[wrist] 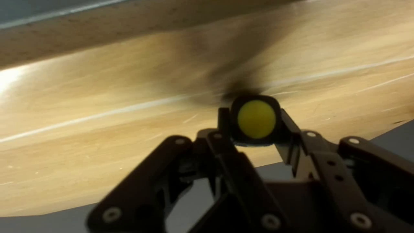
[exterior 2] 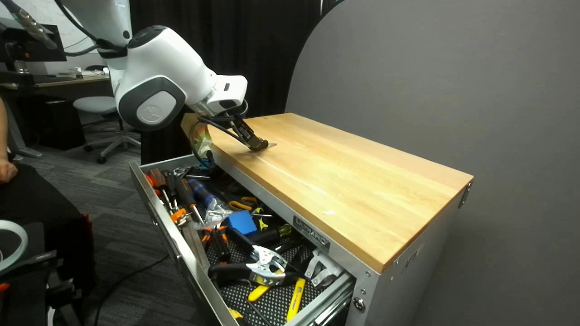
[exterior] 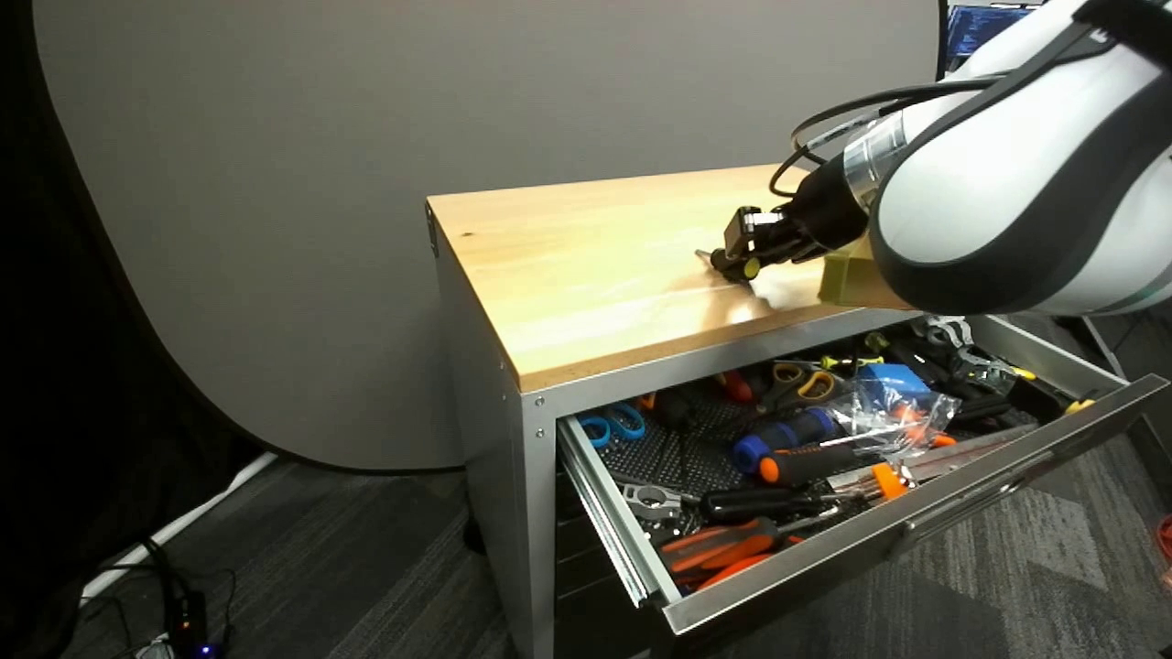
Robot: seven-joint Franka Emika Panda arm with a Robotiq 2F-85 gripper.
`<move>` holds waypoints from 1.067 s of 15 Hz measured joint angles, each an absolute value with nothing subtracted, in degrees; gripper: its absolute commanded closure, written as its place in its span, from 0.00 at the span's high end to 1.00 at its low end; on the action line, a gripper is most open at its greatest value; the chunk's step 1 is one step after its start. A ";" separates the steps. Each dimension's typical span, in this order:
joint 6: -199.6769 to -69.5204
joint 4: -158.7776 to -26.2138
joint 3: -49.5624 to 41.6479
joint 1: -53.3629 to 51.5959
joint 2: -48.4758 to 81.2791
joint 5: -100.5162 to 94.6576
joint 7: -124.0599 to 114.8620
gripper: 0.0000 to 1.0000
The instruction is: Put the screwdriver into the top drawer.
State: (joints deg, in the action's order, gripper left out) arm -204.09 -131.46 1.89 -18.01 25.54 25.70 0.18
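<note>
The screwdriver is a stubby black tool with a round yellow end (wrist: 256, 119) facing the camera in the wrist view. Its yellow end (exterior: 752, 268) and thin metal shaft show in an exterior view; the shaft (exterior 2: 272, 145) also shows in an exterior view. My gripper (wrist: 257, 129) has a finger against each side of the handle and is shut on it. The gripper (exterior 2: 257, 144) is low over the wooden tabletop near its drawer-side edge; whether the tool touches the wood I cannot tell. The top drawer (exterior: 787, 560) is pulled open, also in an exterior view (exterior 2: 171, 231).
The drawer holds several tools, among them an orange-handled screwdriver (exterior: 723, 545), a blue block (exterior 2: 242, 222) and a metal clamp (exterior 2: 267, 265). A box (exterior: 856, 279) stands at the tabletop's end beside the arm. A grey backdrop (exterior 2: 498, 90) stands behind the cabinet.
</note>
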 measured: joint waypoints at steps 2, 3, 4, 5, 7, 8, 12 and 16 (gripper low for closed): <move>-203.75 -131.71 1.56 -17.78 25.25 25.66 0.69 0.16; -203.29 -131.93 1.36 -17.59 24.96 25.60 1.22 0.16; -202.53 -132.43 0.94 -17.35 24.33 25.58 2.01 0.16; -201.51 -133.28 0.21 -17.11 23.39 25.58 2.99 0.16; -197.88 -136.02 -1.02 -15.99 20.20 25.40 4.93 0.16; -195.23 -137.92 -1.02 -14.96 17.90 24.91 5.56 0.15; -184.48 -148.66 0.40 -10.60 6.38 19.64 5.01 0.16; -178.48 -157.67 2.41 -8.96 -3.86 22.79 7.18 0.16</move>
State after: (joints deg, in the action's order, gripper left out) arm -178.48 -157.67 2.41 -8.96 -3.86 22.79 7.18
